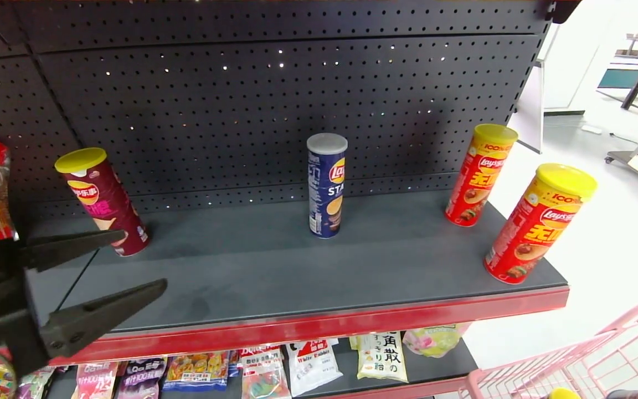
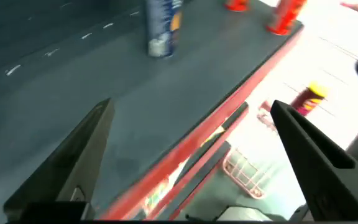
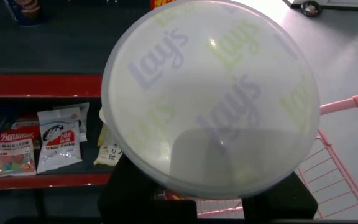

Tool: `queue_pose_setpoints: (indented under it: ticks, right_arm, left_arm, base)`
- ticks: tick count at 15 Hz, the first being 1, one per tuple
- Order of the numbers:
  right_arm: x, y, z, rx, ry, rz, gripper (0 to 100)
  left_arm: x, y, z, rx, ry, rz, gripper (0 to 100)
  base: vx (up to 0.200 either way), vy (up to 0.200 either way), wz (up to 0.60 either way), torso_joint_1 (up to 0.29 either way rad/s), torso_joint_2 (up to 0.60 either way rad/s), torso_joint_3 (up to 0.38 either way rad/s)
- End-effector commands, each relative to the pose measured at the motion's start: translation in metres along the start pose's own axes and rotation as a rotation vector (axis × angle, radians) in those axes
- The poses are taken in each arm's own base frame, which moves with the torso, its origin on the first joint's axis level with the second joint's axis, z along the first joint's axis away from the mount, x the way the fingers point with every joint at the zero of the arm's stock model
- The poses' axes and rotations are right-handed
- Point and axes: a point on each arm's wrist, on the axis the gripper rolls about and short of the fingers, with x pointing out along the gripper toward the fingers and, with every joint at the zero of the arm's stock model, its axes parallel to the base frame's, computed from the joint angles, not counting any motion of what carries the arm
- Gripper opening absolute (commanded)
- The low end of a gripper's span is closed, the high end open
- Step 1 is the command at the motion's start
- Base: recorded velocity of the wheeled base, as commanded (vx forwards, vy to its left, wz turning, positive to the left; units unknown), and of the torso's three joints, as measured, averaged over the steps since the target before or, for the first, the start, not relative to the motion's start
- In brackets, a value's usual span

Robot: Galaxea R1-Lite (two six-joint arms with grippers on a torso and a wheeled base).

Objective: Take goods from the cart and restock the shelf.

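Store shelf (image 1: pixel 274 277), dark grey with a red front lip, seen from the aisle. Four chip tubes stand on it, well apart: a maroon can (image 1: pixel 103 202) at nine o'clock, a blue can (image 1: pixel 326 185) at twelve, and two red cans (image 1: pixel 479 174) (image 1: pixel 538 224) at three, the nearer one by the front corner. The left hand (image 1: pixel 143 259) hovers at eight o'clock by the lip, fingers spread wide and empty. Down at five o'clock, by the pink cart (image 1: pixel 546 356), the right hand (image 3: pixel 207 205) appears clamped on a fresh can (image 3: pixel 210 99), pale lid facing up. Snack bags (image 1: pixel 313 366) line the lower shelf. The step looks like carrying that can from cart to shelf. Next it needs raising clear of the red lip and setting upright in a bare gap, without nudging its neighbours.
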Motion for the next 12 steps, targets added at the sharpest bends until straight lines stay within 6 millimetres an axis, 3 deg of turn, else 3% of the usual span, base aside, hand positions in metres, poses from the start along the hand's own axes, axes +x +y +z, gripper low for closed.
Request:
queue_pose_setpoints:
  ticks: [1,5,12]
  right_arm:
    - [0.000,0.000,0.000,0.005,0.004,0.002,0]
    - [0.000,0.000,0.000,0.013,0.002,-0.002,0]
    - [0.000,0.000,0.000,0.013,0.002,-0.006,0]
  left_arm:
    - [0.084,0.018,-0.015,0.032,0.093,-0.131,100]
    - [0.152,0.030,-0.010,0.068,0.061,-0.142,100]
    - [0.233,0.046,-0.012,0.137,-0.033,-0.083,100]
  base:
    - [0.000,0.000,0.00,0.000,0.00,0.000]
    - [0.000,0.000,0.00,0.000,0.00,0.000]
    - [0.000,0.000,0.00,0.000,0.00,0.000]
